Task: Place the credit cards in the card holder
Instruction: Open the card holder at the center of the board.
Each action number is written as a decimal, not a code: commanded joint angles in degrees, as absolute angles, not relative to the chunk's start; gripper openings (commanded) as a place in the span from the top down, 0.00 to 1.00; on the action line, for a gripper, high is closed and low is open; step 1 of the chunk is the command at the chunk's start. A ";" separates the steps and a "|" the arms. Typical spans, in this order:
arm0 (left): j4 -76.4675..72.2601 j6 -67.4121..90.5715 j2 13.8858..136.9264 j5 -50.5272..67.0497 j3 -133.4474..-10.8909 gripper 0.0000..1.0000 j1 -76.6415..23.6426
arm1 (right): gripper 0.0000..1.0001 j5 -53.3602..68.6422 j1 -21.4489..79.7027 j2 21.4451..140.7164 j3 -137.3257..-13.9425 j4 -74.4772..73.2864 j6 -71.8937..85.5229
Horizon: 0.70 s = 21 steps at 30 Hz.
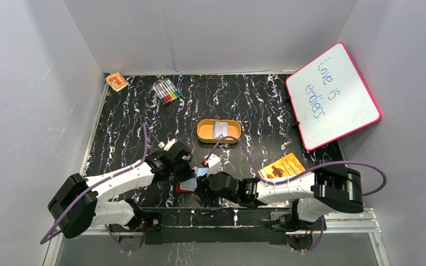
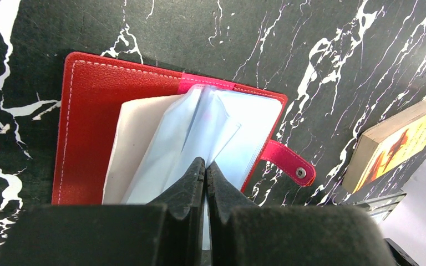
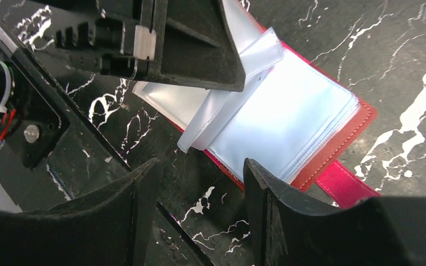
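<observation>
The red card holder (image 2: 89, 111) lies open on the black marbled table, its closing tab (image 2: 288, 163) pointing toward the orange booklet. My left gripper (image 2: 205, 162) is shut on one clear pocket leaf (image 2: 211, 119) and holds it lifted off the stack. In the right wrist view the holder (image 3: 360, 119) shows with its pale pockets (image 3: 288, 122) fanned. My right gripper (image 3: 201, 163) is open over bare table at the holder's near edge, nothing between its fingers. A pale grey credit card (image 1: 220, 129) lies in the orange tin. Whether a card sits in the pockets is unclear.
The orange oval tin (image 1: 202, 133) stands beyond the holder, mid-table. The orange booklet (image 1: 282, 165) lies to the right, close to the right arm. A pack of markers (image 1: 167, 91) and a small orange box (image 1: 116, 81) sit at the back. A whiteboard (image 1: 333, 94) leans at the right wall.
</observation>
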State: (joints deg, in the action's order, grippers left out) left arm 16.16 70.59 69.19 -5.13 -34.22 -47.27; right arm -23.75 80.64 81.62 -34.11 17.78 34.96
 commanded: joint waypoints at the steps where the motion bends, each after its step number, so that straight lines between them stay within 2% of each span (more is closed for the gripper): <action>1: 16.24 70.77 68.49 -5.19 -34.10 1.00 -47.38 | 0.35 -22.04 80.71 84.39 -37.20 19.86 34.05; 21: 17.39 69.95 68.88 -5.93 -34.19 1.00 -47.38 | 0.39 -29.64 80.65 90.18 -42.59 12.88 35.38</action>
